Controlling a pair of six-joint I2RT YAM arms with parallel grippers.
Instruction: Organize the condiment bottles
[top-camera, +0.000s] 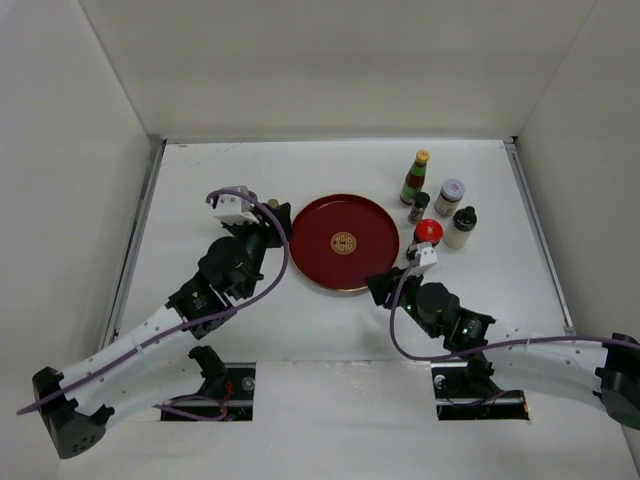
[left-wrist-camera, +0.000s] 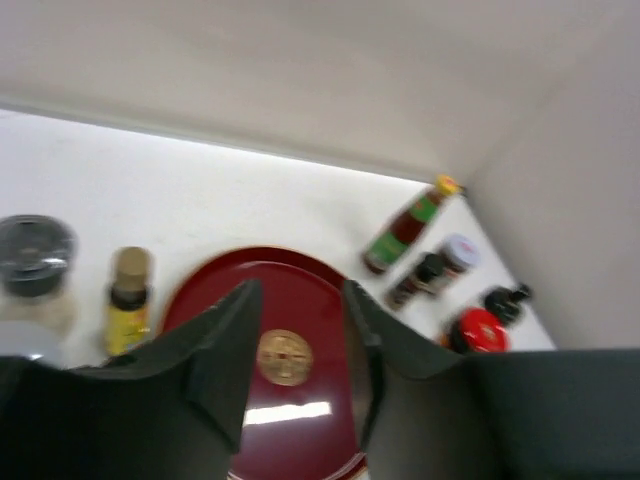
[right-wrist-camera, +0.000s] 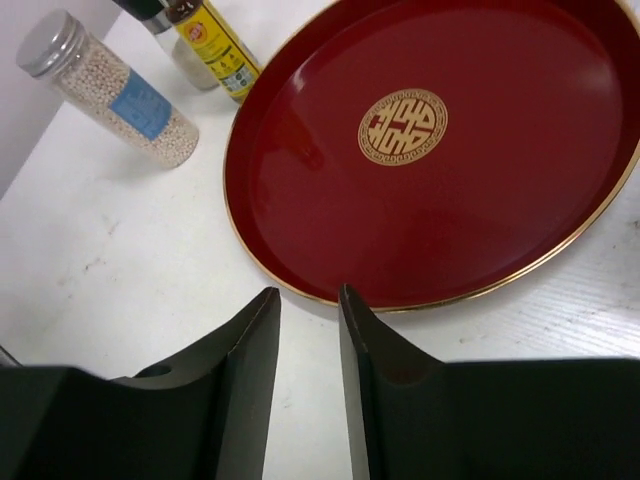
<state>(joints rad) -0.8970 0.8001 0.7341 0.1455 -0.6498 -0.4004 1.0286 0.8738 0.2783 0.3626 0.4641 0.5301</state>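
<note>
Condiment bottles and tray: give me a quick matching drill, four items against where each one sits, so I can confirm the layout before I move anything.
Items:
1. tall green bottle
2. red-capped bottle
3. silver-capped jar
4. red tray

Places:
a. left of the tray
b. centre, between the two bottle groups
c. far end of the right group
d. right group, closest to the right arm

Pairs: 1-c; 2-d; 3-a; 4-b
</note>
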